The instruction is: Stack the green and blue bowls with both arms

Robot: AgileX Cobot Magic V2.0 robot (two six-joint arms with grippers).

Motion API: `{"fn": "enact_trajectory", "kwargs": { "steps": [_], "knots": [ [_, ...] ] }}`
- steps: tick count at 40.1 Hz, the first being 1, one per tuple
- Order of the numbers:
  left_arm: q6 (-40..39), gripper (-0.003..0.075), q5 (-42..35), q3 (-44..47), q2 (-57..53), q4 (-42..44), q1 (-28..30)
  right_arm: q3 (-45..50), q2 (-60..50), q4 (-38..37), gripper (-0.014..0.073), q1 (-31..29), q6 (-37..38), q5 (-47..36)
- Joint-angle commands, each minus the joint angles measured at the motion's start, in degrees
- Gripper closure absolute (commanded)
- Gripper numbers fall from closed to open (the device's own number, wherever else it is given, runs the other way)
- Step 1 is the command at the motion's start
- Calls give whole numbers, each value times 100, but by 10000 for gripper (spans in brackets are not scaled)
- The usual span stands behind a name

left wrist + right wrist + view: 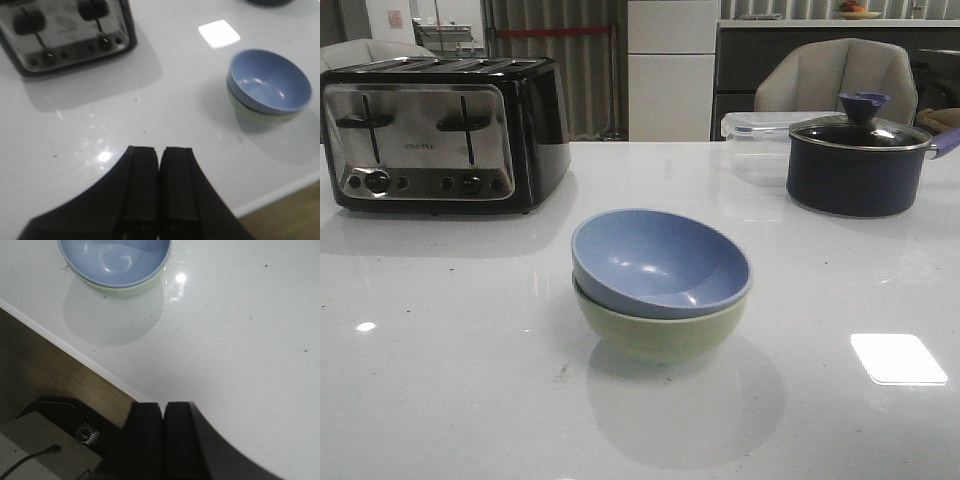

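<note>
Front view, blue bowl (660, 262) nested in green bowl (655, 330), tilted

Both end effectors (160, 185) (163, 440) closed, empty.

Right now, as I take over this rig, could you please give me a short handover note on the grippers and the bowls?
Left gripper: shut, empty, hanging over bare table away from the bowls.
Right gripper: shut, empty, near the table's edge.
Blue bowl sits nested in the green bowl, slightly tilted, mid-table in front of the toaster and the navy pot.
Done: the stack is made, both arms clear.
Left: nothing obvious; perhaps check the tilt.
</note>
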Motion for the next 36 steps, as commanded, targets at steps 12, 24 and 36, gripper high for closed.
{"fn": "enact_trajectory", "kwargs": {
  "steps": [12,24,36],
  "knots": [
    [0,622,-3678,2223,-1758,-317,1602,-141,-24,15,558,-3,-3,-300],
    [0,622,-3959,3217,-2639,-328,2108,-141,-24,15,558,-3,-3,-293],
    [0,622,-4799,3637,-2625,-328,2111,-141,-24,15,558,-3,-3,-281]
  ]
}}
